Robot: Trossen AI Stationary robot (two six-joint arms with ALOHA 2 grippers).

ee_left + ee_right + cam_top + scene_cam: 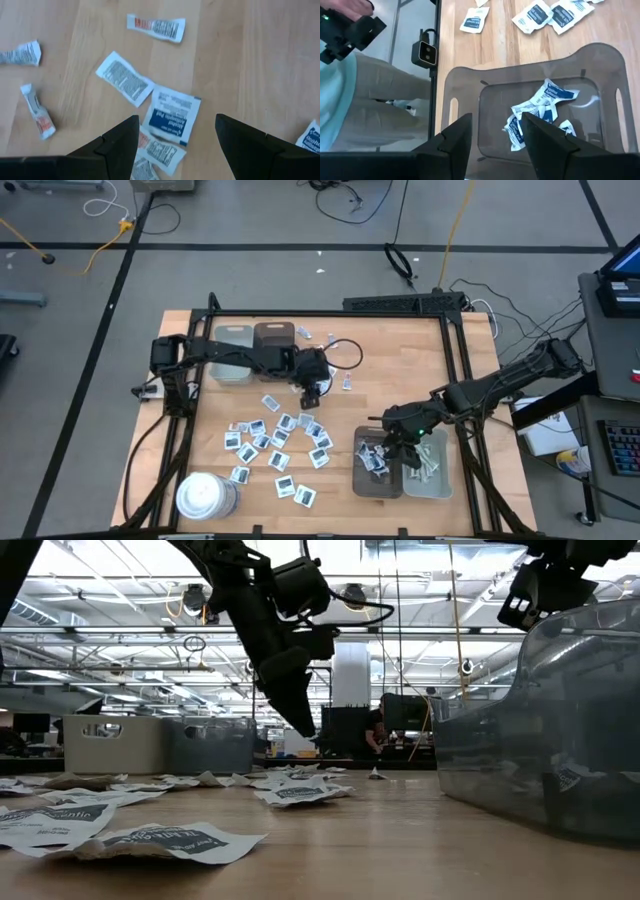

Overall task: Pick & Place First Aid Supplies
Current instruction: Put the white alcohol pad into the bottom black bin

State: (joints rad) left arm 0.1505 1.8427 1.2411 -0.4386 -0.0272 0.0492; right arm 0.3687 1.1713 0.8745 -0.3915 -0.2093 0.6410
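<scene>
at the table's left front corner stands a white cylinder (205, 496). beside it, across the middle of the wooden table (400, 370), the white packets (275, 442) lie scattered flat, most with their blue print up. at the back left sit a grey tray (232, 340) and a brown tray (273, 335), side by side. the left gripper (309, 393) hangs just above the back edge of the scatter, jaws spread wide and holding nothing; below them lies one blue-printed packet (171, 115) with narrow strips (155, 26) around it. further right, the right gripper (393, 450) hovers over a dark tray (361, 480) near the front edge, jaws partly apart and empty, a heap of packets (542, 110) lying in the tray beneath. a pale tray (437, 482) with strips touches its right side.
</scene>
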